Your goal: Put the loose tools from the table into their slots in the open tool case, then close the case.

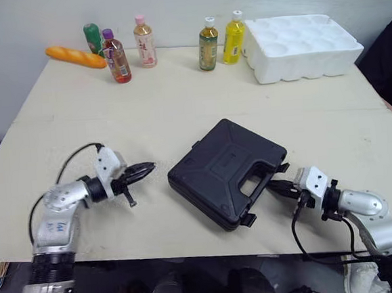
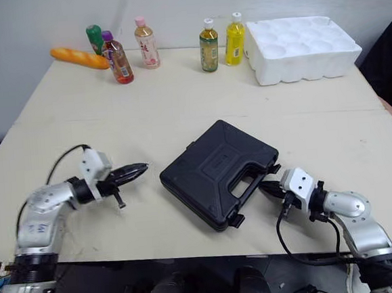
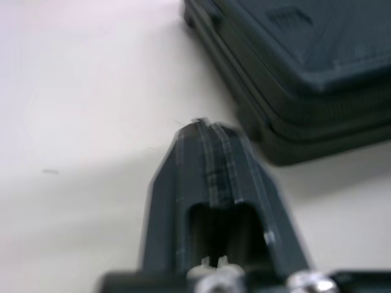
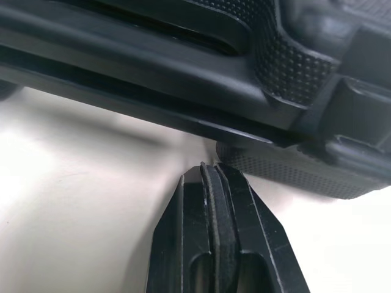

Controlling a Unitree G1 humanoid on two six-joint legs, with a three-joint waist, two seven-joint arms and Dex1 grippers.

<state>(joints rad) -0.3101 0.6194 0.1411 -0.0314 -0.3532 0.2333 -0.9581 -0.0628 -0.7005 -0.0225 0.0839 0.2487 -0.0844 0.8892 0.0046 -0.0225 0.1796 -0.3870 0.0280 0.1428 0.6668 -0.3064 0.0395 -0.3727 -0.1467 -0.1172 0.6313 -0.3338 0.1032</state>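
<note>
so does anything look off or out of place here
Nothing spilled or broken. The black case lies closed but skewed to the table edge, and its two front latches stick out, seemingly not snapped down. The bottles at the back stand upright.

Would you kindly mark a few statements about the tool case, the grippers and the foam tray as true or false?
1. The tool case is closed. True.
2. The jaws of the left gripper are open. False: they are shut.
3. The right gripper is at the case's handle side. True.
4. The white foam tray lies at the near edge of the table. False: it lies at the far edge.
</note>
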